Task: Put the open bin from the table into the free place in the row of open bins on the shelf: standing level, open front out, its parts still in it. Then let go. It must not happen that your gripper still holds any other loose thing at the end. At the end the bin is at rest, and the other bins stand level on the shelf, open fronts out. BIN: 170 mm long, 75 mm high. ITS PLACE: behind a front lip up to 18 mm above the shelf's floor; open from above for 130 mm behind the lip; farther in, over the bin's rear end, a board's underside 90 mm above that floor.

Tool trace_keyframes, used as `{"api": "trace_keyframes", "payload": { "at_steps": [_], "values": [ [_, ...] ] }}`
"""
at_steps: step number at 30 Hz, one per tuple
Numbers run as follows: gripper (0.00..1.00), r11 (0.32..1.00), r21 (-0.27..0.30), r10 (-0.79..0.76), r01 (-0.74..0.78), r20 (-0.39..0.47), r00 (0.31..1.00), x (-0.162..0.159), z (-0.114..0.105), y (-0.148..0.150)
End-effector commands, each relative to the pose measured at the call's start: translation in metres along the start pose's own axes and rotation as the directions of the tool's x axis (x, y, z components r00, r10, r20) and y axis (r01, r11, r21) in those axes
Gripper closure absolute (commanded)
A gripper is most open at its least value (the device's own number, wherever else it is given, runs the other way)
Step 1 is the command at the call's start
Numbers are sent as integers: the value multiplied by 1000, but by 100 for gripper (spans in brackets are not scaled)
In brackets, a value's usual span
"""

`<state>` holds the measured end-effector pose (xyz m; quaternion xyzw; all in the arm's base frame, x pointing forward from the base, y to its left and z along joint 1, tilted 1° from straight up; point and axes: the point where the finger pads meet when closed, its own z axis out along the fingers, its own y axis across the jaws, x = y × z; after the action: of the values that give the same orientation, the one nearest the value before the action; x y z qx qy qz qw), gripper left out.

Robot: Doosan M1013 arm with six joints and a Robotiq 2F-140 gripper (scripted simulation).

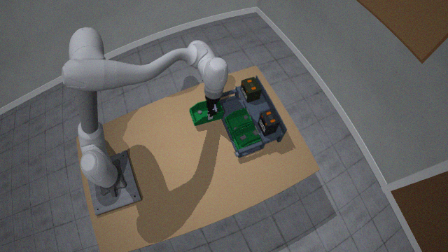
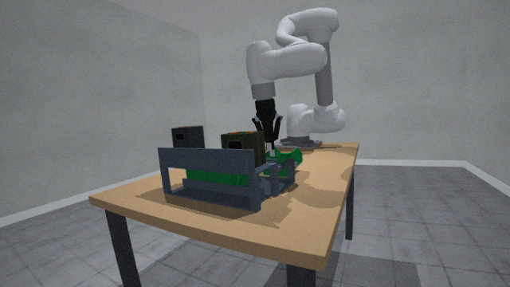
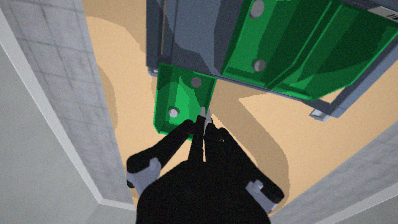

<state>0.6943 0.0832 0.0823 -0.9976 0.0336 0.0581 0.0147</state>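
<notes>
The worktop (image 1: 196,182) carries everything here: the arm's base plate (image 1: 134,196) at one end and a grey shelf (image 1: 280,134) near the other. On the shelf's upper board stand two dark boxes (image 1: 252,89) with orange marks. Below, behind the front lip, two green open bins (image 1: 243,129) sit side by side, and the slot at the end of their row nearest the arm looks free.

The third green bin (image 1: 200,113) is just in front of that free slot, apart from the row and slightly skewed to it. In the exterior view it appears tilted and off the worktop, though how high it hangs I cannot tell. Two small grey parts (image 3: 173,112) lie loose on its floor.

The tool (image 3: 204,127) is pinched nearly flat on the bin's thin side wall, near the end closest to the shelf.

As a judgement: the bin is a stiff, light, thin-walled plastic tray, smooth enough to slip in the pads. A pinch on one wall, off the middle, lets the bin swing or twist about the pads, and the loose parts will slide toward whichever end dips. It wants slow, level carrying, rear end first over the lip and under the board, with the hold kept well down on the wall.
</notes>
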Motion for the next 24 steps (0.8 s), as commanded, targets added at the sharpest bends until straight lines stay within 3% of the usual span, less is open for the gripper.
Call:
{"api": "trace_keyframes", "payload": {
  "at_steps": [1, 24],
  "values": [
    [100, 1000, 0, 0, 0, 0, 1000, 1, 0, 0],
    [100, 1000, 0, 0, 0, 0, 1000, 25, -3, 0]
  ]
}}
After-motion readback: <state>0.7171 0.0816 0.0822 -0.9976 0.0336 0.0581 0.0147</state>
